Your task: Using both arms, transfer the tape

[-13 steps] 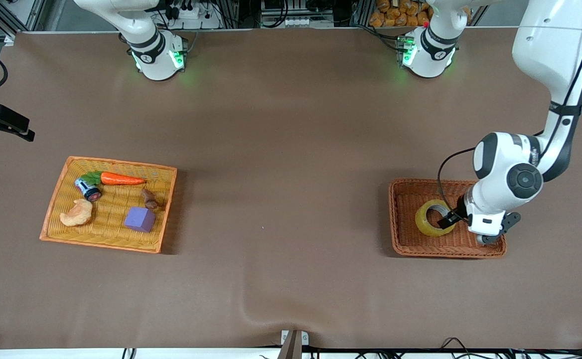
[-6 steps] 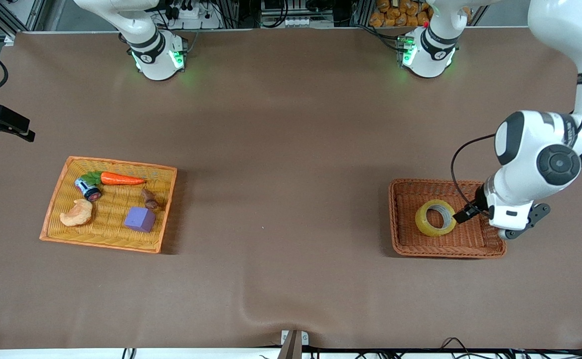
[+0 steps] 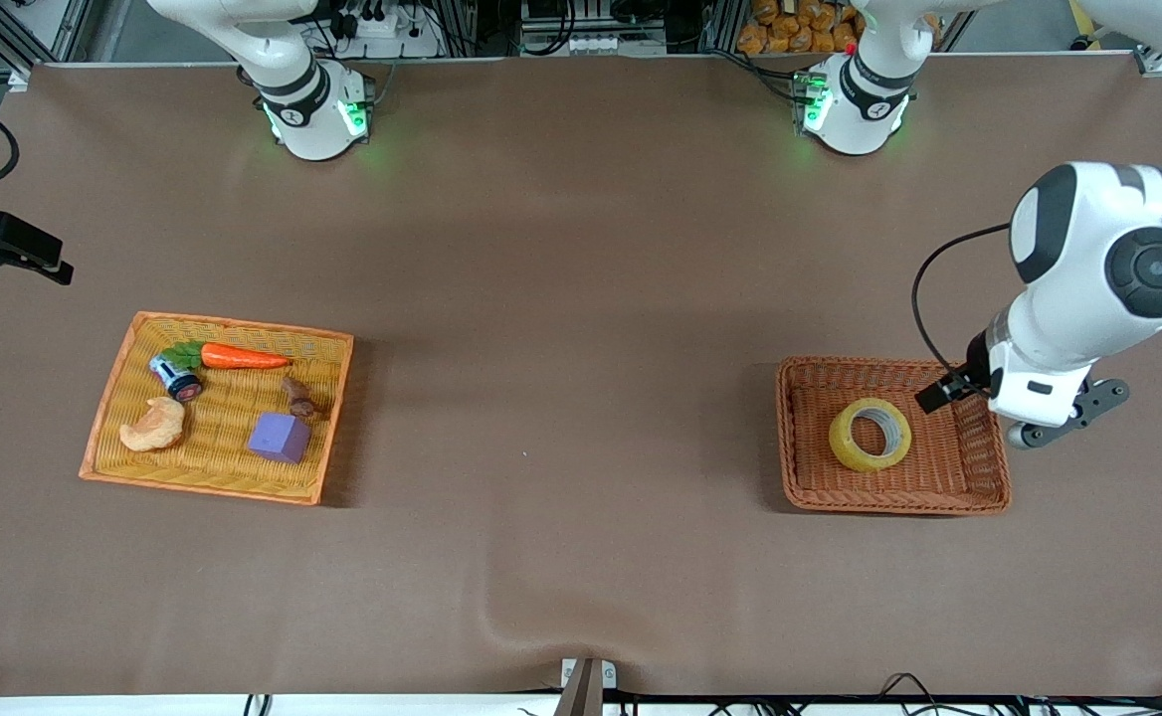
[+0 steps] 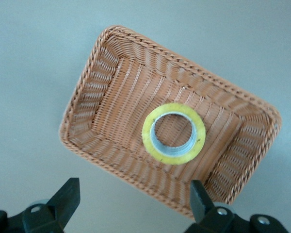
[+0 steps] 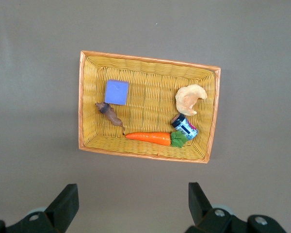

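The tape (image 3: 871, 435), a yellowish ring with a pale grey core, lies flat in the brown wicker basket (image 3: 802, 477) toward the left arm's end of the table. It also shows in the left wrist view (image 4: 173, 133). My left gripper (image 3: 1034, 423) is open and empty, up in the air over the basket's end rim and apart from the tape; its own view (image 4: 133, 204) shows both fingers wide apart. My right gripper (image 5: 131, 204) is open and empty, high over bare table beside the yellow tray (image 5: 148, 63). It shows at the left edge of the front view.
The yellow tray (image 3: 113, 383) near the right arm's end holds a carrot toy (image 3: 241, 356), a purple cube (image 3: 281, 437), a croissant toy (image 3: 155, 426), a small jar (image 3: 175, 378) and a brown piece (image 3: 297, 397). Brown cloth lies between tray and basket.
My left gripper has risen from the tape's hole. The tape stays lying in the basket.
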`<action>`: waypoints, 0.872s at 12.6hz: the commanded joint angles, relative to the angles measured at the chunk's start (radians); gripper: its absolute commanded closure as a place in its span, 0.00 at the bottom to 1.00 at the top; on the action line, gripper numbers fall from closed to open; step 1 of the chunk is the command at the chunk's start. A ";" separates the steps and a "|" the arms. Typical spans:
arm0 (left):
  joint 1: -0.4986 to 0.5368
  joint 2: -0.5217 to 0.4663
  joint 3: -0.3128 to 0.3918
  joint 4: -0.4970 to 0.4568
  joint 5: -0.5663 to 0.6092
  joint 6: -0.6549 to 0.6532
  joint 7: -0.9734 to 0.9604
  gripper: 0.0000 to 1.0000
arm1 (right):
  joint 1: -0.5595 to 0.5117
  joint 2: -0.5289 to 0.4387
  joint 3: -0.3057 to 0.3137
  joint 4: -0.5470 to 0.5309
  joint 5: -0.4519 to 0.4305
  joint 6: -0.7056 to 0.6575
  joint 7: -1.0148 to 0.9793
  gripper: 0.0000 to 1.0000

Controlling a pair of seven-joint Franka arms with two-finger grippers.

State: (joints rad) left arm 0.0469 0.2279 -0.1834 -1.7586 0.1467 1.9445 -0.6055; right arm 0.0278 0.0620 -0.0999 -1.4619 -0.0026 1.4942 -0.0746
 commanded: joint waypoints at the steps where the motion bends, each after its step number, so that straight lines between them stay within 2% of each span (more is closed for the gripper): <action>1: 0.007 -0.083 -0.021 -0.019 -0.004 -0.058 0.070 0.00 | -0.019 0.012 0.012 0.026 0.018 -0.015 -0.014 0.00; 3: 0.005 -0.119 -0.022 -0.022 -0.030 -0.078 0.116 0.00 | -0.019 0.012 0.013 0.026 0.018 -0.014 -0.014 0.00; 6: 0.036 -0.185 -0.021 -0.028 -0.125 -0.137 0.307 0.00 | -0.029 0.012 0.009 0.026 0.036 -0.012 -0.014 0.00; 9: 0.053 -0.208 -0.021 -0.028 -0.142 -0.185 0.398 0.00 | -0.034 0.012 0.009 0.026 0.039 -0.011 -0.013 0.00; 10: 0.053 -0.217 -0.021 -0.053 -0.147 -0.200 0.383 0.00 | -0.034 0.012 0.009 0.026 0.042 -0.011 -0.013 0.00; 11: 0.053 -0.263 -0.021 -0.115 -0.176 -0.187 0.380 0.00 | -0.035 0.012 0.009 0.026 0.044 -0.015 -0.013 0.00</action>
State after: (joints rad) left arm 0.0945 0.0362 -0.1992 -1.7774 0.0132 1.7524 -0.2348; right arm 0.0159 0.0621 -0.1020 -1.4606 0.0190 1.4942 -0.0746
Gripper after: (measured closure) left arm 0.000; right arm 0.000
